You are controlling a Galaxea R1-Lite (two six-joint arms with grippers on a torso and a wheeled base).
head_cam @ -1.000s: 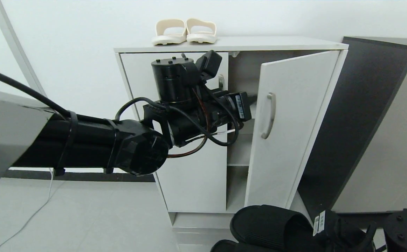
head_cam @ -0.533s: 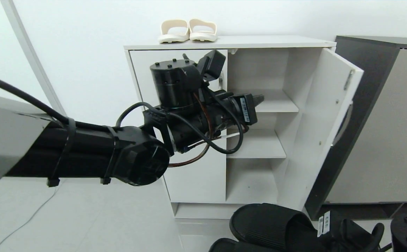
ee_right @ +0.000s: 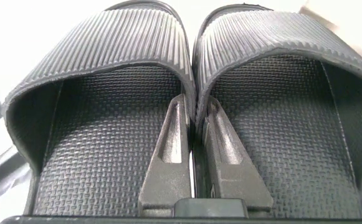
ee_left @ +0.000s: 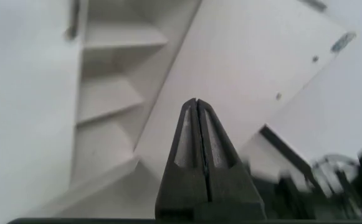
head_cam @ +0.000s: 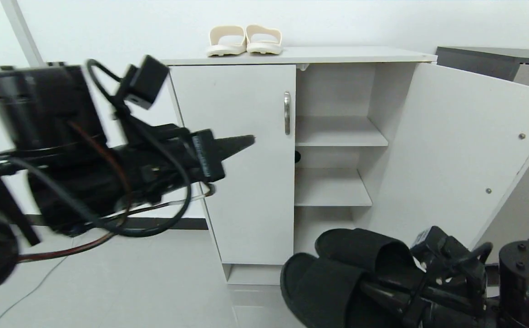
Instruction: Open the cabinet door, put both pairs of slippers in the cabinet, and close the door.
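One pair of slippers (head_cam: 245, 41) sits on the cabinet (head_cam: 360, 55) top, toward its left end. The left door (head_cam: 241, 191) is closed; the right door (head_cam: 455, 159) stands out to the right, baring two shelves (head_cam: 337, 136). Low before that open half, the right hand (ee_right: 196, 102) grips a second pair of slippers (head_cam: 346, 269). The left hand (head_cam: 246, 140) hangs before the left door.

We are seeing a dark grey unit (head_cam: 474, 58) standing against the white wall (head_cam: 109, 27), and a dark baseboard (head_cam: 164, 223) running above the pale floor (head_cam: 132, 282).

Left arm crosses the frame's left side, its gripper (head_cam: 245, 140) pointing right, fingers pressed together. Right arm sits lower right, its gripper (ee_right: 193, 106) clamped on the black slippers (head_cam: 337, 278).
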